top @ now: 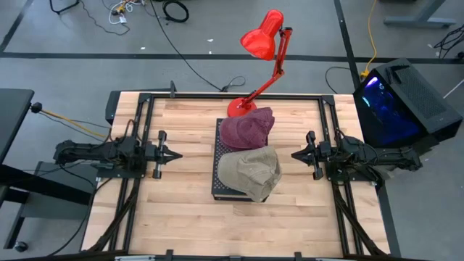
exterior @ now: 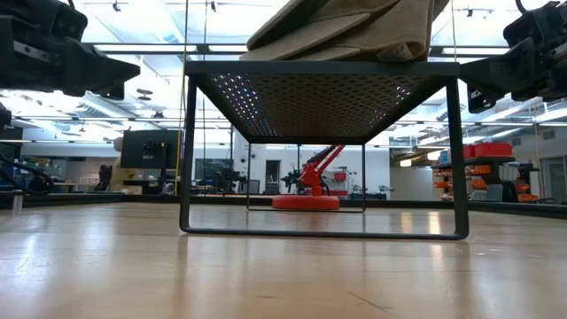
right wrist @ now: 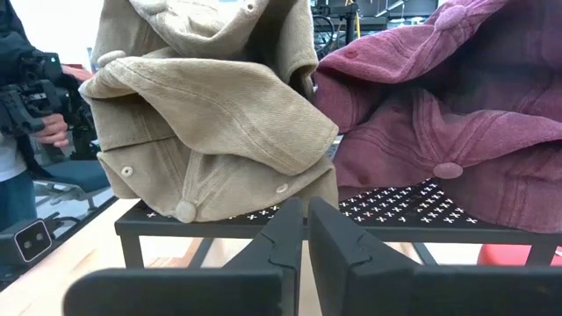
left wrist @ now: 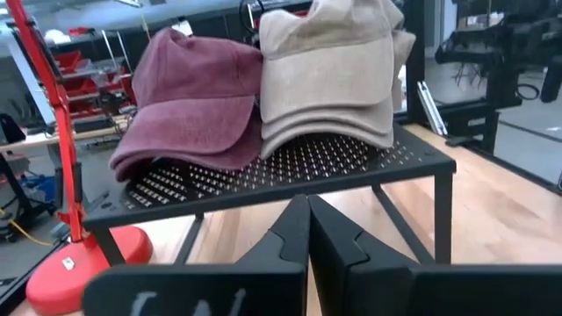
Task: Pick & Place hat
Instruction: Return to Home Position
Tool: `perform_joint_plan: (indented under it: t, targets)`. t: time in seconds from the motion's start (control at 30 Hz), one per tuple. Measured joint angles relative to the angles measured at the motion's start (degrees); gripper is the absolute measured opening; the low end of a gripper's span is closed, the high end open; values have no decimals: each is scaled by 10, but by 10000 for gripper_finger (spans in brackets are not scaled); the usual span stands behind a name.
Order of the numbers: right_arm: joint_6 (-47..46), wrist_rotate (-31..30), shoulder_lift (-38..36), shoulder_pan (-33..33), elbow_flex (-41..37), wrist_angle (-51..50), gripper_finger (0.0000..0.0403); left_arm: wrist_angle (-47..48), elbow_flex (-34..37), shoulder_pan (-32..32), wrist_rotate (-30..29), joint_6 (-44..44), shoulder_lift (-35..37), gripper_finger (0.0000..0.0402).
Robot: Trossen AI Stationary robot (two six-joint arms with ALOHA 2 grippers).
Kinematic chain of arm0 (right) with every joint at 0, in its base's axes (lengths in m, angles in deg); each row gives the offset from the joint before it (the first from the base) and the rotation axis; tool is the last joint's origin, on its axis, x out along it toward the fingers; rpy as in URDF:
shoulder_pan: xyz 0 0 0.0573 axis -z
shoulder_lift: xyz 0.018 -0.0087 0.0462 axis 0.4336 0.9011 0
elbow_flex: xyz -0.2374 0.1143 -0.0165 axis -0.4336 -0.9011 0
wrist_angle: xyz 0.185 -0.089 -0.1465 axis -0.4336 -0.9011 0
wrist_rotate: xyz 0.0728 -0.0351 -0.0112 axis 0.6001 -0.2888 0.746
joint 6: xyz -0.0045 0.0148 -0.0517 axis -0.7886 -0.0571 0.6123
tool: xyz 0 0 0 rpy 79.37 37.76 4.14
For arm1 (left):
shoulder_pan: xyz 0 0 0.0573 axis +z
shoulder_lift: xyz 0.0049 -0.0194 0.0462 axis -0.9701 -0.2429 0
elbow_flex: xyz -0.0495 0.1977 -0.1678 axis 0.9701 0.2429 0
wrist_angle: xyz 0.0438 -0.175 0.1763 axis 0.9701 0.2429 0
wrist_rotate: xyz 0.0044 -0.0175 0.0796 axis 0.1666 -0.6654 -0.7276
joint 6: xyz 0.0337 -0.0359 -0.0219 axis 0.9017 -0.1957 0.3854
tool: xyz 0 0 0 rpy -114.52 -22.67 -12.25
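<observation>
A stack of maroon caps (top: 247,130) and a stack of beige caps (top: 250,172) lie side by side on a black perforated metal rack (top: 217,181) in the middle of the table, the maroon one toward the far edge. Their undersides rest on the rack's top (left wrist: 290,167). My left gripper (top: 174,154) hovers shut to the left of the rack, pointing at it. My right gripper (top: 296,155) hovers shut to the right of the rack, pointing at it. In the right wrist view the beige caps (right wrist: 211,105) and maroon caps (right wrist: 439,114) sit just ahead of the shut fingers (right wrist: 305,230).
A red desk lamp (top: 262,45) stands with its base (top: 238,107) at the table's far edge, just behind the rack. A black box with a blue glow (top: 402,101) sits off the table's right side. Bare wood lies near the table's near edge (top: 232,225).
</observation>
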Motion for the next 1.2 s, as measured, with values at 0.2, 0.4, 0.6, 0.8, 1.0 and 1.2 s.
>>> perform_joint_plan:
  t: [0.2,0.4,0.6,0.8,1.0,1.2]
  targets:
    - [0,0,0,0,0,0,27,3,0,9,-2,-11,12,5]
    - [0,0,0,0,0,0,27,6,0,9,-3,4,12,12]
    - [0,0,0,0,0,0,27,6,0,9,-3,4,12,28]
    - [0,0,0,0,0,0,27,-4,1,9,-5,4,12,29]
    - [0,0,0,0,0,0,27,-8,1,9,-6,4,12,30]
    - [0,0,0,0,0,0,27,-10,1,9,-6,4,9,30]
